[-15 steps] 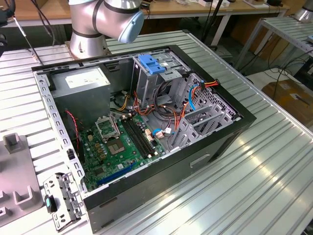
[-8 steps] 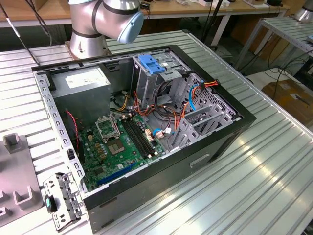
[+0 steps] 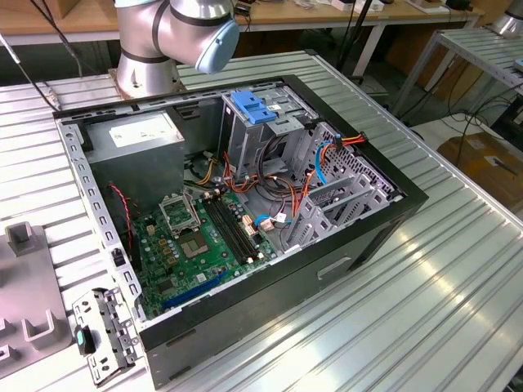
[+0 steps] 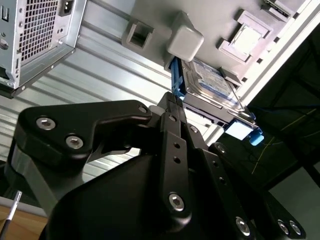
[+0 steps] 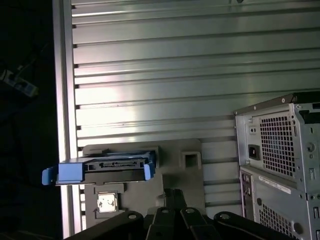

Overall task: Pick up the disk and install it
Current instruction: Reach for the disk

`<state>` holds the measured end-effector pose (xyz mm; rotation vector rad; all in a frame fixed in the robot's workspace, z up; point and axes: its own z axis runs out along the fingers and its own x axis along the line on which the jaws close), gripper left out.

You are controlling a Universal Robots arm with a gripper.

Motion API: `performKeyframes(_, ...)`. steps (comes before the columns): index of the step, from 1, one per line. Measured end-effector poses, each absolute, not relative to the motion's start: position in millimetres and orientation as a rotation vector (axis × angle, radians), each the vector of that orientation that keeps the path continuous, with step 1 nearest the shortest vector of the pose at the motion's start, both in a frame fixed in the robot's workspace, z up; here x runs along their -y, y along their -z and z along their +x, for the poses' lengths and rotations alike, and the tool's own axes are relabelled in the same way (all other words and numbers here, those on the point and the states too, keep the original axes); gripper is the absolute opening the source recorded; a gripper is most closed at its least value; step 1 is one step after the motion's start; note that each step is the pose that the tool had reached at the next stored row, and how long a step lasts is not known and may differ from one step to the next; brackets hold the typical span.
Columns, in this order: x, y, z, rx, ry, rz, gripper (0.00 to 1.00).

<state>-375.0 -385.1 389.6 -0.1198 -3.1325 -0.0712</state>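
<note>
Disk [image 5: 107, 170] sits on grey fixture [image 5: 190, 160] at tabletop [image 5: 150, 75] edge | gripper [image 5: 172, 194] closed, empty, near disk

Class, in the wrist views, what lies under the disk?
The disk sits on a grey fixture plate on the ribbed metal table. The plate's surface directly beneath it is hidden.

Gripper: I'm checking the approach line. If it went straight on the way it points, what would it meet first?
Probably the disk, at its blue-railed edge, judging by the second wrist view. Depth is unclear, so the gripper might instead reach the grey fixture beside it.
</note>
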Motion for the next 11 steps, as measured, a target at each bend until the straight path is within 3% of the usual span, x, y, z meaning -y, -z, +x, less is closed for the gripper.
performKeyframes(11,385,-389,-410,3.131,0.071,-0.120,0.11)
